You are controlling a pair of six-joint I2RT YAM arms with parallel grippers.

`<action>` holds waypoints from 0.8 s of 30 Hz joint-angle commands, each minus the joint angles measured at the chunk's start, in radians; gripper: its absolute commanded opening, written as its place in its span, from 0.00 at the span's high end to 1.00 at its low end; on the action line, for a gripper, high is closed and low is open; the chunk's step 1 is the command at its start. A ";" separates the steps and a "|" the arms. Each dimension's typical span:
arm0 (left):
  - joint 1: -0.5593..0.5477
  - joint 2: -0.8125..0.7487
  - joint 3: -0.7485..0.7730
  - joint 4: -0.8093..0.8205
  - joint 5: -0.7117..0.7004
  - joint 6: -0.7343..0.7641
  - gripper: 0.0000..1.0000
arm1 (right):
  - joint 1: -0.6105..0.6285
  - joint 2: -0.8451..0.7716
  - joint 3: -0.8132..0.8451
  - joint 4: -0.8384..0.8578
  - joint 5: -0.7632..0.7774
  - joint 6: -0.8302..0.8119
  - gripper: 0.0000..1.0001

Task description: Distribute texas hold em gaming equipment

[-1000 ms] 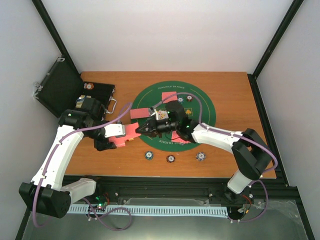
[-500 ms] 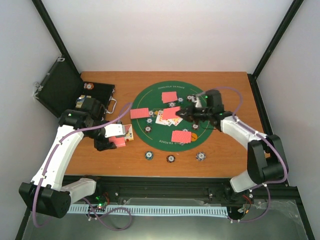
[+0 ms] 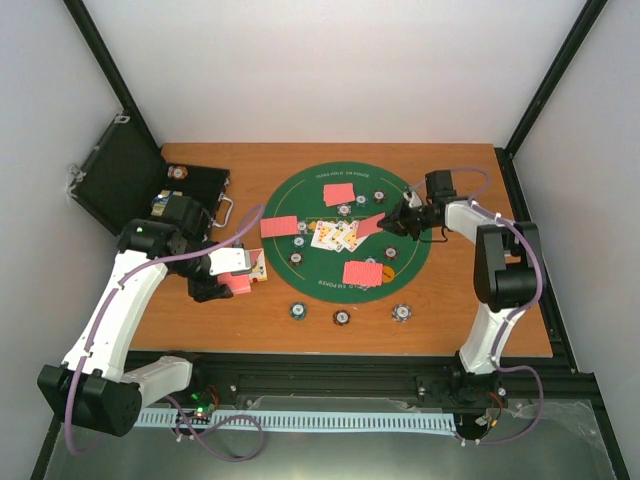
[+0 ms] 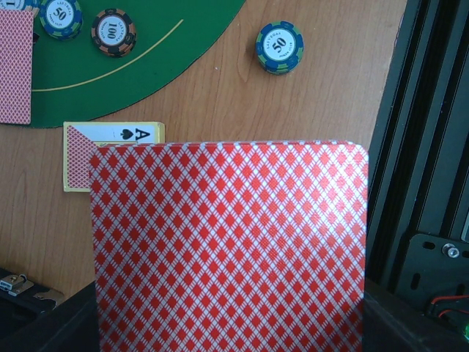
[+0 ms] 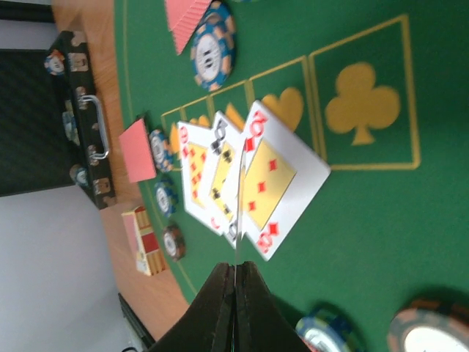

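Observation:
My left gripper holds a stack of red-backed playing cards over the wood left of the green mat; the cards hide its fingers. My right gripper is shut on a single red-backed card, seen edge-on in the right wrist view, over the mat's right part beside three face-up cards. Face-down cards lie at the mat's top, left and bottom. Poker chips sit on the mat and on the wood in front of it.
The black hinged case stands open at the back left with chips inside. A yellow-edged card box lies on the wood just left of the mat. A black frame rail runs along the table's near edge.
My right arm swung from the stack in my left gripper across to the mat's right side, carrying one red-backed card. The left arm and its stack stayed put.

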 commanded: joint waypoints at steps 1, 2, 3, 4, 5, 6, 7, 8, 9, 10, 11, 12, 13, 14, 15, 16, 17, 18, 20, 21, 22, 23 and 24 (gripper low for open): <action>0.003 -0.014 0.027 -0.020 0.014 0.008 0.98 | -0.016 0.094 0.093 -0.101 0.045 -0.079 0.97; 0.003 -0.013 0.027 -0.021 0.014 0.007 0.98 | -0.018 0.109 0.114 -0.120 0.058 -0.088 0.97; 0.002 -0.011 0.027 -0.020 0.013 0.006 0.98 | -0.020 0.125 0.125 -0.136 0.074 -0.101 0.97; 0.003 -0.011 0.027 -0.019 0.012 0.006 0.97 | -0.022 0.144 0.146 -0.159 0.094 -0.115 0.97; 0.002 -0.009 0.026 -0.019 0.010 0.007 0.97 | -0.023 0.156 0.163 -0.180 0.113 -0.132 0.97; 0.003 -0.009 0.025 -0.018 0.011 0.007 0.98 | -0.024 0.169 0.178 -0.200 0.133 -0.141 0.97; 0.002 -0.008 0.025 -0.017 0.012 0.007 0.97 | -0.024 0.180 0.195 -0.222 0.155 -0.156 0.97; 0.002 -0.007 0.025 -0.018 0.014 0.008 0.97 | -0.024 0.190 0.208 -0.237 0.177 -0.162 0.97; 0.003 -0.007 0.025 -0.017 0.015 0.008 0.98 | -0.024 0.200 0.222 -0.254 0.196 -0.168 0.97; 0.003 -0.008 0.025 -0.017 0.018 0.006 0.97 | -0.024 0.207 0.232 -0.266 0.207 -0.172 0.97; 0.003 -0.007 0.025 -0.019 0.020 0.006 0.97 | -0.024 0.214 0.240 -0.278 0.223 -0.174 0.97; 0.003 -0.008 0.027 -0.019 0.020 0.006 0.97 | -0.024 0.217 0.251 -0.295 0.248 -0.176 0.96; 0.002 -0.008 0.027 -0.019 0.019 0.006 0.97 | -0.024 0.212 0.252 -0.304 0.267 -0.179 0.91; 0.003 -0.009 0.027 -0.021 0.017 0.007 0.98 | -0.024 0.201 0.252 -0.309 0.283 -0.180 0.80; 0.003 -0.010 0.027 -0.022 0.016 0.009 0.98 | -0.024 0.187 0.248 -0.311 0.297 -0.179 0.69; 0.003 -0.010 0.026 -0.022 0.015 0.010 0.98 | -0.023 0.168 0.242 -0.309 0.307 -0.176 0.60; 0.003 -0.011 0.026 -0.021 0.016 0.011 0.98 | -0.024 0.146 0.237 -0.306 0.305 -0.171 0.53; 0.003 -0.010 0.027 -0.021 0.018 0.010 0.98 | -0.024 0.124 0.232 -0.303 0.298 -0.168 0.48; 0.002 -0.008 0.032 -0.023 0.025 0.009 0.97 | -0.016 0.070 0.227 -0.301 0.285 -0.160 0.41; 0.003 -0.005 0.035 -0.025 0.027 0.006 0.98 | -0.006 0.042 0.223 -0.304 0.286 -0.155 0.39; 0.002 -0.005 0.038 -0.025 0.029 0.005 0.97 | 0.009 0.012 0.218 -0.302 0.285 -0.150 0.37; 0.003 -0.004 0.041 -0.027 0.033 0.003 0.97 | 0.028 -0.021 0.205 -0.294 0.282 -0.137 0.35; 0.003 -0.005 0.043 -0.027 0.034 0.003 0.97 | 0.056 -0.056 0.189 -0.279 0.269 -0.122 0.32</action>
